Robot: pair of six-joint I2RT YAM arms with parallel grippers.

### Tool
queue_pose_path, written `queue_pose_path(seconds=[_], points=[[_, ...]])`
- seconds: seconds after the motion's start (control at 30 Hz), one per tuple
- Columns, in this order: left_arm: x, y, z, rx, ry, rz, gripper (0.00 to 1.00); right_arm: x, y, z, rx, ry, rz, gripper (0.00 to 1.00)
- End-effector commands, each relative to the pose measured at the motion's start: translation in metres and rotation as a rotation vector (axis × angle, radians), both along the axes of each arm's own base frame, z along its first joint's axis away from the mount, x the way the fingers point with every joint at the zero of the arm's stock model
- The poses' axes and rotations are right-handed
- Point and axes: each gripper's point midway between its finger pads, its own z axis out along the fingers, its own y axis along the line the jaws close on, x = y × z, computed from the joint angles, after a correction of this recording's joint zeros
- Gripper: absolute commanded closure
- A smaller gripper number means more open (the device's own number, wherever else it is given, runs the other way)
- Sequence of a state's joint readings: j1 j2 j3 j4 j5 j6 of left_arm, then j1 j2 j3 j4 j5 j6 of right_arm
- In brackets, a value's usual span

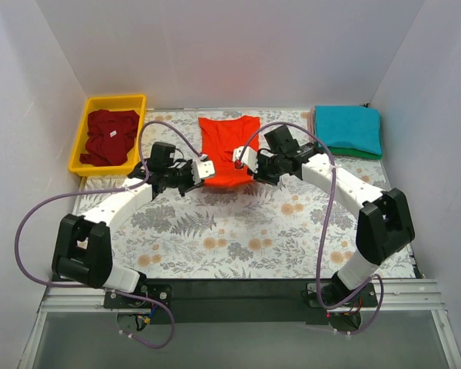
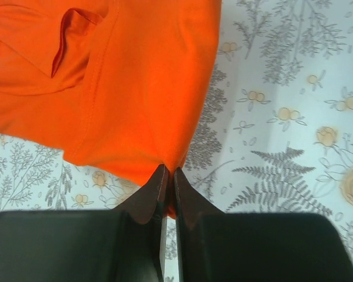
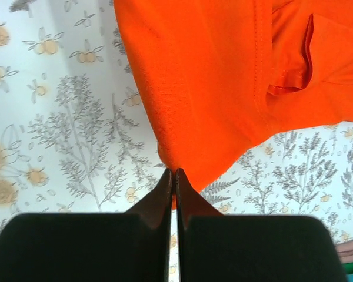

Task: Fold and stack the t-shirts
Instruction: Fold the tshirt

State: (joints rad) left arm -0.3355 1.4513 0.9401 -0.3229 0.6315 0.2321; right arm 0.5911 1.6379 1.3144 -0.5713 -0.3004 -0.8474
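Observation:
The orange-red t-shirt point(image 1: 227, 146) lies partly folded at the back middle of the table. My left gripper point(image 1: 205, 171) is shut on its near left corner, with orange cloth point(image 2: 135, 88) pinched between the jaws point(image 2: 169, 171). My right gripper point(image 1: 240, 160) is shut on the near right corner of the same shirt point(image 3: 223, 76), cloth pinched at the tips point(image 3: 176, 171). The dark maroon t-shirt point(image 1: 110, 135) lies crumpled in the yellow bin point(image 1: 83, 134). The teal t-shirt point(image 1: 348, 127) is folded on the green one point(image 1: 369, 154) at the back right.
The floral table cloth point(image 1: 238, 231) covers the table. White walls close in the left, back and right sides. The yellow bin stands at the back left corner. The arm bases sit at the near edge.

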Motion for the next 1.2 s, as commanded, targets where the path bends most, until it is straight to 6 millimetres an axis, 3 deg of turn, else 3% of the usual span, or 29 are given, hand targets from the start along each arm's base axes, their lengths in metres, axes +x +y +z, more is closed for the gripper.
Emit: queue_pose_path(seconds=[0.0, 0.07, 0.1, 0.13, 0.17, 0.37, 0.47, 0.5, 0.57, 0.63, 0.67, 0.7, 0.77, 0.8, 0.83, 0.87, 0.9, 0.93, 0.97, 1.03, 1.07, 1.17], points=[[-0.037, 0.002, 0.0, 0.002, 0.061, -0.066, 1.0, -0.041, -0.009, -0.006, -0.017, 0.126, 0.038, 0.99], [-0.055, 0.004, -0.003, 0.008, 0.113, -0.079, 1.0, -0.056, -0.01, -0.004, -0.009, 0.154, 0.046, 0.99], [-0.064, 0.002, 0.005, -0.002, 0.107, -0.094, 1.0, -0.067, -0.007, -0.002, 0.0, 0.168, 0.063, 0.99], [-0.078, 0.001, 0.003, -0.012, 0.135, -0.115, 1.0, -0.082, -0.008, 0.005, 0.019, 0.189, 0.077, 0.99], [-0.096, 0.004, 0.001, -0.002, 0.182, -0.132, 1.0, -0.097, -0.011, -0.001, 0.01, 0.22, 0.088, 0.99], [-0.19, 0.006, 0.019, -0.046, 0.351, -0.271, 1.0, -0.192, -0.02, 0.0, 0.01, 0.372, 0.232, 0.99], [-0.202, 0.001, 0.043, -0.114, 0.377, -0.261, 1.0, -0.21, -0.017, 0.006, 0.042, 0.443, 0.269, 0.99], [-0.199, -0.001, 0.049, -0.133, 0.378, -0.244, 1.0, -0.203, -0.011, 0.016, 0.061, 0.417, 0.275, 0.99], [-0.186, -0.007, 0.054, -0.151, 0.376, -0.209, 1.0, -0.184, -0.006, 0.017, 0.038, 0.369, 0.272, 0.99], [-0.162, -0.007, 0.056, -0.144, 0.343, -0.161, 1.0, -0.15, 0.004, 0.025, 0.047, 0.333, 0.244, 0.99], [-0.143, -0.009, 0.048, -0.137, 0.353, -0.149, 1.0, -0.137, 0.007, 0.027, 0.054, 0.325, 0.233, 0.99], [-0.122, -0.005, 0.057, -0.168, 0.334, -0.115, 1.0, -0.119, 0.006, 0.026, 0.056, 0.315, 0.216, 0.99], [-0.087, -0.002, 0.058, -0.191, 0.313, -0.081, 1.0, -0.09, 0.014, 0.018, 0.044, 0.318, 0.206, 0.99], [-0.067, 0.005, 0.043, -0.186, 0.347, -0.048, 1.0, -0.077, 0.014, 0.012, 0.036, 0.31, 0.202, 0.99], [-0.049, 0.007, 0.048, -0.183, 0.314, -0.042, 1.0, -0.065, 0.017, -0.003, 0.013, 0.34, 0.192, 0.99], [-0.033, 0.006, 0.046, -0.182, 0.289, -0.033, 1.0, -0.051, 0.022, 0.001, 0.026, 0.32, 0.189, 0.99], [-0.018, 0.01, 0.03, -0.172, 0.318, -0.01, 1.0, -0.038, 0.022, -0.003, 0.028, 0.322, 0.176, 0.99], [-0.005, 0.011, 0.028, -0.164, 0.299, 0.005, 1.0, -0.029, 0.023, -0.022, 0.005, 0.349, 0.169, 0.99], [0.007, 0.01, 0.022, -0.16, 0.288, 0.013, 0.97, -0.013, 0.025, -0.02, 0.013, 0.328, 0.16, 0.99], [0.021, 0.009, -0.001, -0.146, 0.333, 0.027, 0.95, 0.0, 0.024, -0.046, -0.026, 0.357, 0.146, 0.99], [0.03, 0.009, -0.004, -0.138, 0.321, 0.034, 0.93, 0.01, 0.026, -0.048, -0.026, 0.348, 0.139, 0.99], [0.041, 0.008, -0.026, -0.131, 0.373, 0.064, 0.91, 0.017, 0.026, -0.077, -0.063, 0.386, 0.129, 0.99]])
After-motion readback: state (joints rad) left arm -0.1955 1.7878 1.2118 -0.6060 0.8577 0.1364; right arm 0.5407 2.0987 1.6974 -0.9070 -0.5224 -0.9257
